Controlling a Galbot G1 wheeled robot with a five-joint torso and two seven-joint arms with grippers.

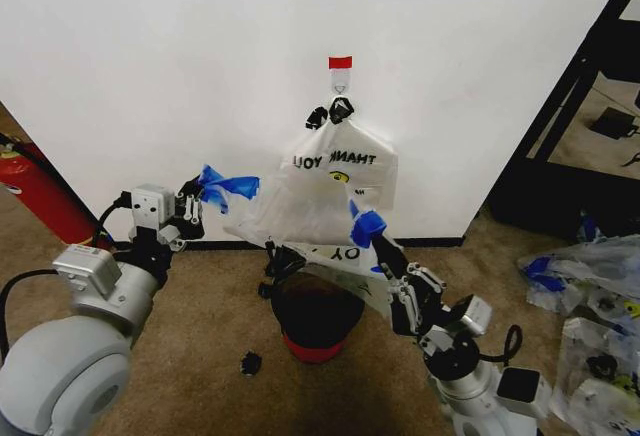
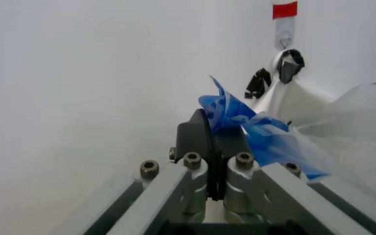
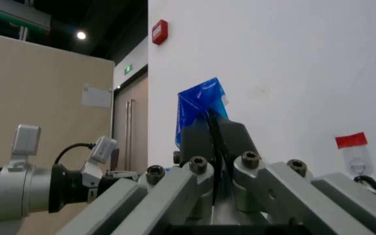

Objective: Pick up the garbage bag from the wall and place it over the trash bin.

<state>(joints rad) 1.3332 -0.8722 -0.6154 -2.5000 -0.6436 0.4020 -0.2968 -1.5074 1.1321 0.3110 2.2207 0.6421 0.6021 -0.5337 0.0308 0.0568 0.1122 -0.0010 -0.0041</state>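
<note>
The garbage bag point(image 1: 268, 218), thin and translucent, is stretched between my two grippers just above the trash bin point(image 1: 316, 318), a black mesh bin with a red base. My left gripper point(image 1: 199, 200) is shut on the bag's left blue tape tab point(image 1: 228, 186); the left wrist view shows the tab point(image 2: 244, 128) pinched in that gripper point(image 2: 215, 131). My right gripper point(image 1: 380, 245) is shut on the other blue tab point(image 1: 366, 226), seen pinched point(image 3: 199, 105) in the right wrist view. Behind stands the white wall point(image 1: 150, 66) with its hook point(image 1: 341, 81) under red tape.
A second smiley bag point(image 1: 345, 164) with black handle clips point(image 1: 330, 112) hangs on the hook, right behind the held bag. A red fire extinguisher point(image 1: 38, 191) stands at the left. More bags point(image 1: 590, 296) lie on the carpet at right, by a black frame point(image 1: 585, 76). A small black piece point(image 1: 250, 362) lies near the bin.
</note>
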